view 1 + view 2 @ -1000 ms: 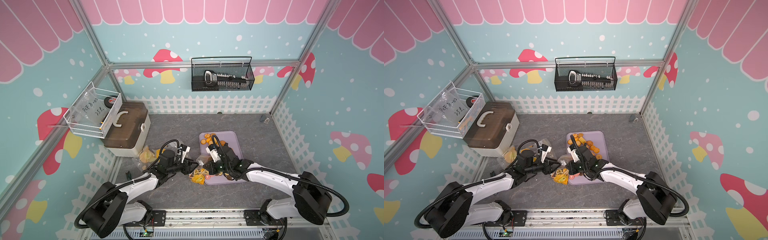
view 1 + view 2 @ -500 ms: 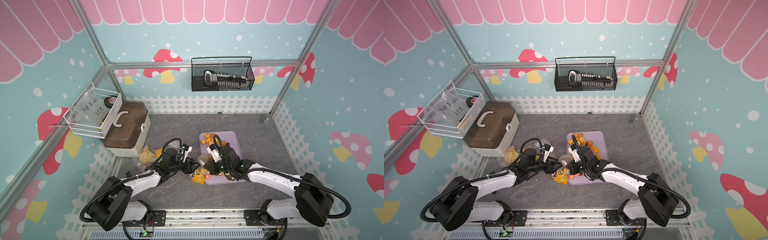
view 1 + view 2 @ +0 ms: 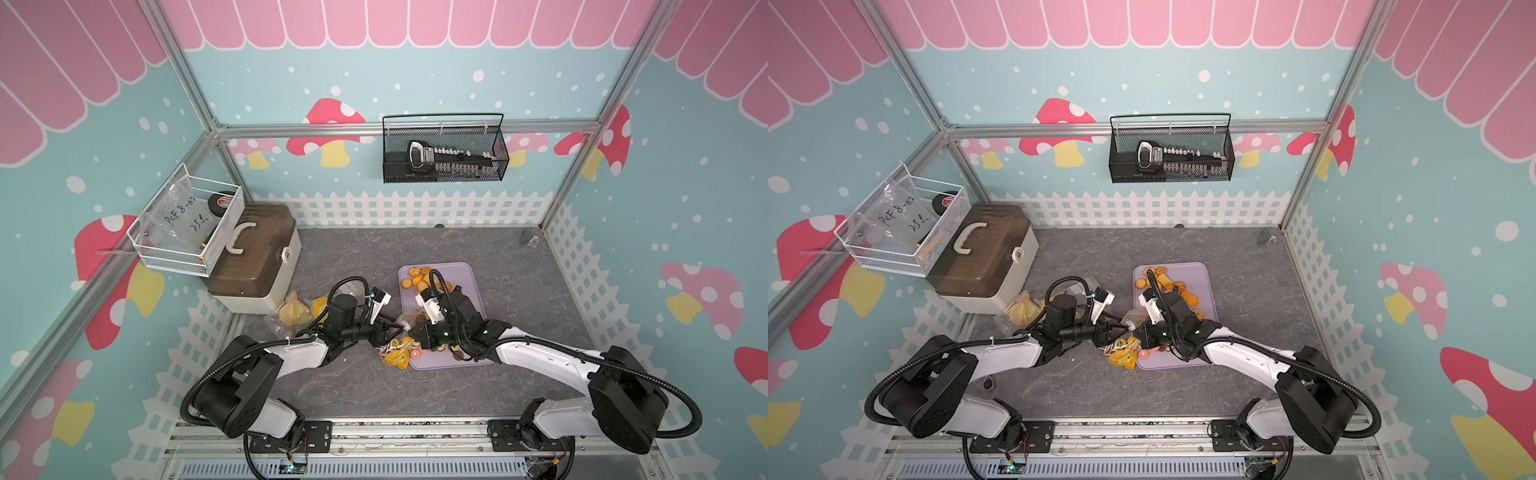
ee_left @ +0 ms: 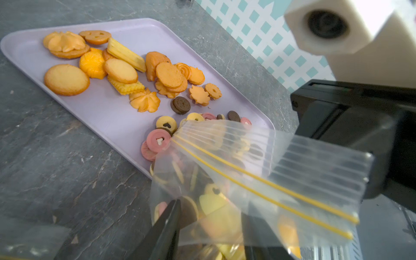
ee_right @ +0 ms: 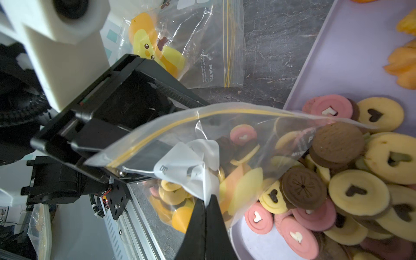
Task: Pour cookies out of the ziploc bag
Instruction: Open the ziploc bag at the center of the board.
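Left hand [image 3: 392, 328] has edged in, fingers apart astride the ziploc bag [image 4: 270, 162]. Right hand [image 5: 206, 200] is clamped on its film, with cookies [image 5: 358, 191] on the tray [image 4: 108, 112].

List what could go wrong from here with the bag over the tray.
1. Part of the ziploc bag hangs past the tray rim, over the table; remaining cookies may land off the tray.
2. The right end effector pinches only a thin fold of film, which could slip free.
3. Poured cookies pile near the tray's rim; dragging the bag might push some over.
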`<state>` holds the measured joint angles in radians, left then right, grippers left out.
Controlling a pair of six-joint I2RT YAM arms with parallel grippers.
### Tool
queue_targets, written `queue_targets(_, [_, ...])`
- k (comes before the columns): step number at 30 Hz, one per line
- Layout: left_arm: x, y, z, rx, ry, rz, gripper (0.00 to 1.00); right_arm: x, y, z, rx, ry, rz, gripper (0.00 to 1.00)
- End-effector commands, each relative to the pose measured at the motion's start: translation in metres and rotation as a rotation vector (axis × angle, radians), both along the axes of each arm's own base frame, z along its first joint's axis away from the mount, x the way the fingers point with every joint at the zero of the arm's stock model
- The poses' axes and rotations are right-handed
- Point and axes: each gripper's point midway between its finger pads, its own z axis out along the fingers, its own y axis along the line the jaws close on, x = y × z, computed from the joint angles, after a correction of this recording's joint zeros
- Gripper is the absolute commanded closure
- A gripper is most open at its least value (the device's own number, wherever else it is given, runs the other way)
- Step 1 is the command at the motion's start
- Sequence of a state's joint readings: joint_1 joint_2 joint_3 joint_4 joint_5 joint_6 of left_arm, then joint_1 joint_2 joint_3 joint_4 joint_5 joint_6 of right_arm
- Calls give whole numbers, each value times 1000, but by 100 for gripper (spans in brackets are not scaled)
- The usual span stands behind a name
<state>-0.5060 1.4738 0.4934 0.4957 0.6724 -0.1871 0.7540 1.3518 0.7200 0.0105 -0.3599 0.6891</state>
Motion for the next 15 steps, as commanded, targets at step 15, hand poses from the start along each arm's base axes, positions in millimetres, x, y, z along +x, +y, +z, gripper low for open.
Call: queue_targets(15, [13,5,23,7,-31,41,100,3,-14,5,-5,-17,-59,100])
